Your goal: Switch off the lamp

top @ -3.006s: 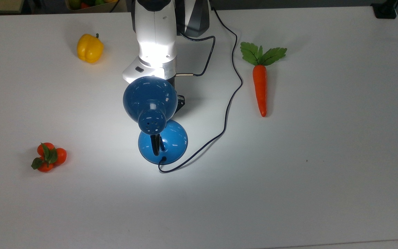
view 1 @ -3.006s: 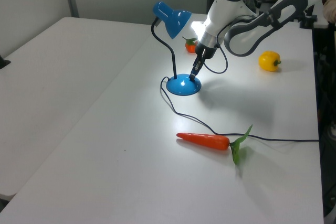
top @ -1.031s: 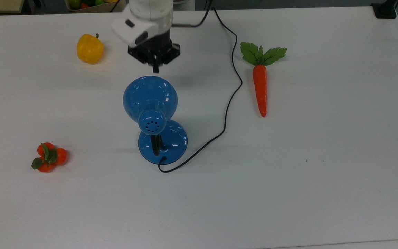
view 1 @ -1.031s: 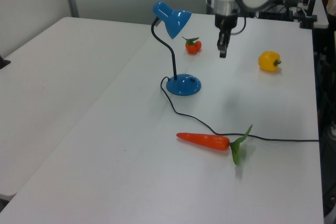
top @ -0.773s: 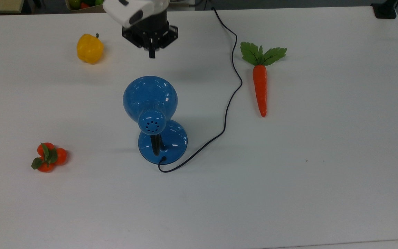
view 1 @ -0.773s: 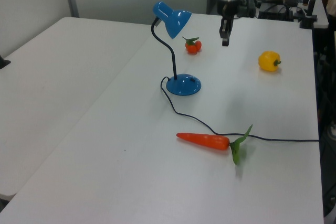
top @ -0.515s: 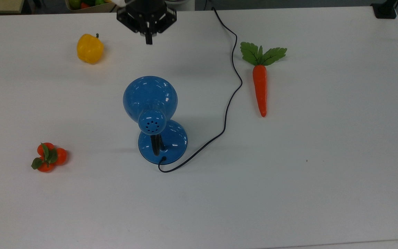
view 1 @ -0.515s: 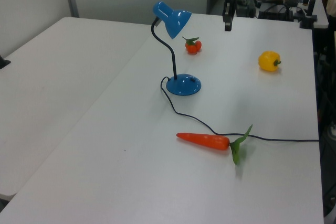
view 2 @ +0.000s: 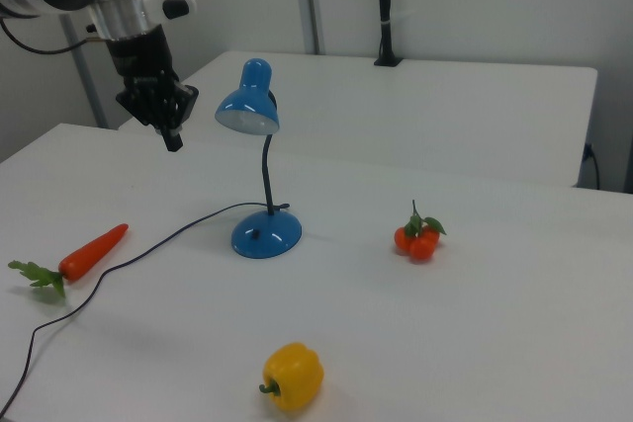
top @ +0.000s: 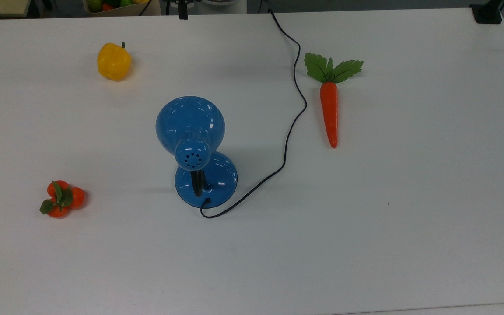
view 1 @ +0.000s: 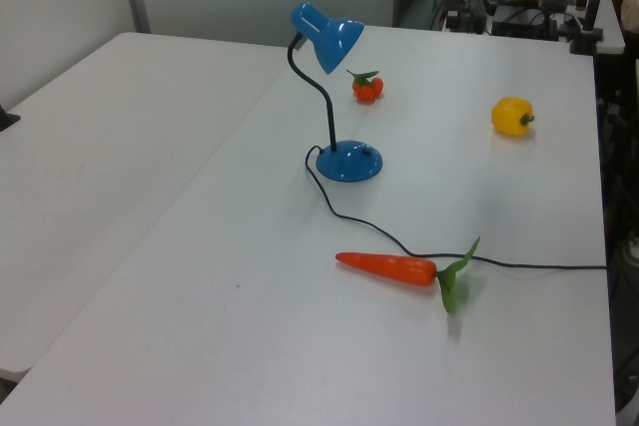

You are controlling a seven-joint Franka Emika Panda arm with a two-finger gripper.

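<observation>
The end effector (view 2: pixel 173 137) has pulled right off the lamp and now sits up in the upper left of the right view, well apart from everything on the bench, pointing down. Its two fingers look pressed together with nothing between them, so it's carrying nothing. In the top view just its tip pokes in at the very top edge of the frame.

Big change: three seconds ago there was a bright pool of light on the white bench (top: pixel 409 218) around the lamp and the arm was down at its base. Now that glow is gone and the bench is evenly lit, so I'd say the switch got pressed and the job is basically done; the arm is just backing out.

The glossy blue desk lamp with the round vented dome shade, black gooseneck and round base (top: pixel 190 131) hasn't budged, a bit left of centre in the top view, with its thin dark cord (top: pixel 293 118) snaking off toward the top edge. The orange plastic carrot with green leaves (top: pixel 329 109), yellow bell pepper (top: pixel 113 61) and little cluster of orange tomatoes (top: pixel 61 199) are all where they were.
</observation>
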